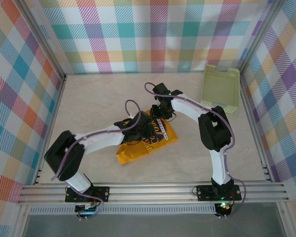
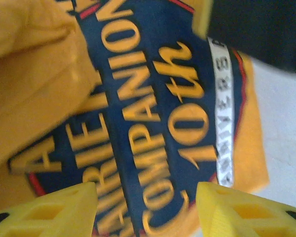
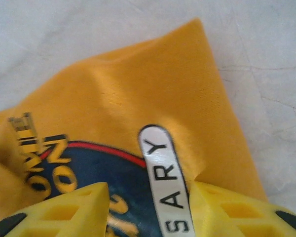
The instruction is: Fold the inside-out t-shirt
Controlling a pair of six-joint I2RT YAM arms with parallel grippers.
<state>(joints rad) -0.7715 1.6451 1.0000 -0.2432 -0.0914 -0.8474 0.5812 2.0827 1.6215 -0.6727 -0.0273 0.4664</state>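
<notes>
Finishing the fold looks like the step in hand, since the inside-out t-shirt (image 1: 138, 150) already makes a small package with its navy print facing up. Farthest to the left of the pale green basket (image 1: 222, 74), the left gripper (image 1: 139, 129) hangs low over the half of the shirt turned away from the basket. In its wrist view the yellow fingers (image 2: 54, 207) stand well apart and the print lies flat and free between them, so this claw is released and carries nothing.

The shirt lies on the table (image 1: 89, 98), well to the left of the basket and nearer the arm bases than the basket is, as a compact, slanted bundle.

Closer to the basket, the right gripper (image 1: 161, 114) sits over the shirt's far corner. Its fingers (image 3: 69, 207) are parted too. Yellow cloth and a white lettered band run into the gap, but whether they nip that cloth or merely rest on it cannot be told.

If another fold is wanted, the next move probably calls for each claw to pinch one edge firmly and lift in step. Otherwise both need only rise straight off without dragging the layers.
</notes>
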